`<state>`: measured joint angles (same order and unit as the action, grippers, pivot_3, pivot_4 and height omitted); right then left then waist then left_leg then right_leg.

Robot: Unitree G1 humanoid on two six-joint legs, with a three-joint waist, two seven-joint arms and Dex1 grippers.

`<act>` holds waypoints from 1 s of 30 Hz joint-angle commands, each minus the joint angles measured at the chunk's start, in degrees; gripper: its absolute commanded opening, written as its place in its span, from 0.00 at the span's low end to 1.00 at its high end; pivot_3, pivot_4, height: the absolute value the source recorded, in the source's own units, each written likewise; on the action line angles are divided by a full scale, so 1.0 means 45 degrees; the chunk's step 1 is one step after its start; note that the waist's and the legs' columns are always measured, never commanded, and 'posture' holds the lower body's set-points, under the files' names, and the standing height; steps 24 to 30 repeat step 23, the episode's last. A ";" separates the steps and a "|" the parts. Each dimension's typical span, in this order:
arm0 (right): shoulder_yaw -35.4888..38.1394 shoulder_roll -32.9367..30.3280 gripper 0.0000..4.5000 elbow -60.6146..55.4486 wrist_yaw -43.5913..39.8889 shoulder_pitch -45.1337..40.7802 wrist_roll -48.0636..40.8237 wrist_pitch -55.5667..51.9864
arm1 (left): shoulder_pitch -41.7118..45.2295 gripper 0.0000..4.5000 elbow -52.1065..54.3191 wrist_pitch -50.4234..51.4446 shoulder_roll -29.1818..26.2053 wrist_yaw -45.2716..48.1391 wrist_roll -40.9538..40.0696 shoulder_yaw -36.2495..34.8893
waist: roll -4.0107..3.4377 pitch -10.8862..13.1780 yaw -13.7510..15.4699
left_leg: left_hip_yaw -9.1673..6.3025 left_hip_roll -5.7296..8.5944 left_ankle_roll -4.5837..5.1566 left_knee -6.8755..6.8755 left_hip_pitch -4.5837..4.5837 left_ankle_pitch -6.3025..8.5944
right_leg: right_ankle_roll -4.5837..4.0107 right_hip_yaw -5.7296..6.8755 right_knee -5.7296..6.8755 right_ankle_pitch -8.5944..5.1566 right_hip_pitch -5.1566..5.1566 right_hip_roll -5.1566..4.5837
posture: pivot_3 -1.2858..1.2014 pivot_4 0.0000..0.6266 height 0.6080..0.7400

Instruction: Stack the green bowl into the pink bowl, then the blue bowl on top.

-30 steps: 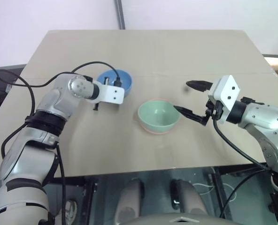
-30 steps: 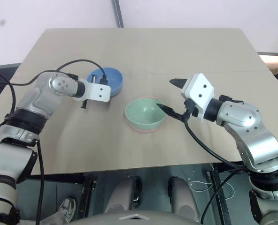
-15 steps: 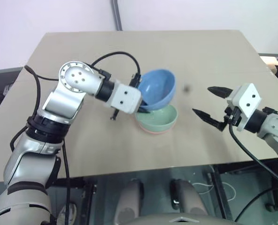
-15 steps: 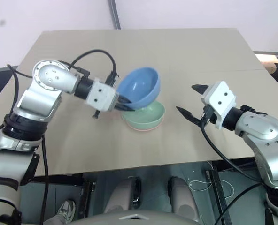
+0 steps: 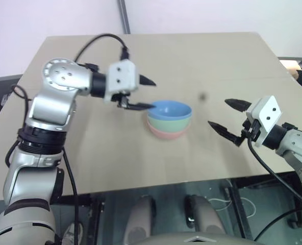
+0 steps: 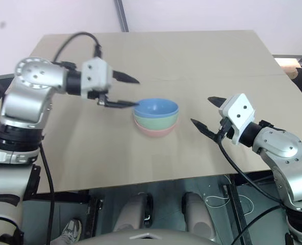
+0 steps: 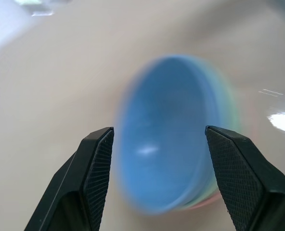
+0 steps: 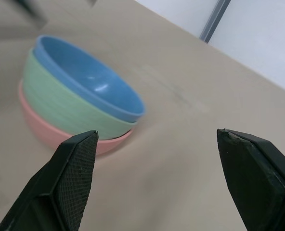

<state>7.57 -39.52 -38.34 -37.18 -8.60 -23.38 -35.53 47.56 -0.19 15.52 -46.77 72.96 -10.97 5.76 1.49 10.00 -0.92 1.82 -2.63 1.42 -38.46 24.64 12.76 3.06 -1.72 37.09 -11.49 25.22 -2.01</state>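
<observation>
With all three bowls nested mid-table [image 5: 90,168], the stack is seen as pink bowl [image 5: 167,133] at the bottom, green bowl [image 5: 169,122] in it, blue bowl [image 5: 169,109] on top. The left gripper [image 5: 145,93] is held at about 9 o'clock of the stack, fingers spread, nothing gripped; its lower fingertip is seen just beside the blue rim, and contact cannot be told. The right gripper [image 5: 227,116] is held at about 3 o'clock, apart from the stack, fingers wide apart and empty, pointed toward the bowls.
</observation>
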 commanded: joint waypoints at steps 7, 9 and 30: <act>0.0367 -0.0464 1.00 0.1521 -0.2414 -0.0029 -0.1305 0.1372 | -0.6145 0.98 0.3922 0.2585 0.1931 -0.4375 -0.2462 -0.5179 | -0.0007 -0.0007 0.0058 | 0.0002 -0.0006 -0.0001 -0.0002 0.0008 0.0000 | -0.0023 0.0006 -0.0015 -0.0009 -0.0006 -0.0013 | 0.52 0.24 1.00; 0.0709 -0.0890 1.00 0.1994 -0.3103 0.0265 -0.1489 0.1453 | -0.8184 0.98 0.4533 0.2554 0.2330 -0.4514 -0.2604 -0.5945 | 0.0003 -0.0007 0.0057 | 0.0007 -0.0003 -0.0002 0.0000 -0.0004 0.0001 | -0.0054 0.0004 -0.0022 0.0006 -0.0021 -0.0025 | 0.52 0.24 1.00; 0.5005 -0.3703 1.00 0.3186 -0.6117 0.3521 -0.1649 0.2338 | -1.3908 0.98 0.3418 -0.0512 0.0953 -0.1573 -0.3869 -0.8904 | -0.0005 -0.0017 0.0226 | -0.0010 -0.0043 -0.0073 0.0031 -0.0191 0.0044 | -0.0041 0.0053 -0.0058 -0.0022 -0.0132 -0.0145 | 0.52 0.24 1.00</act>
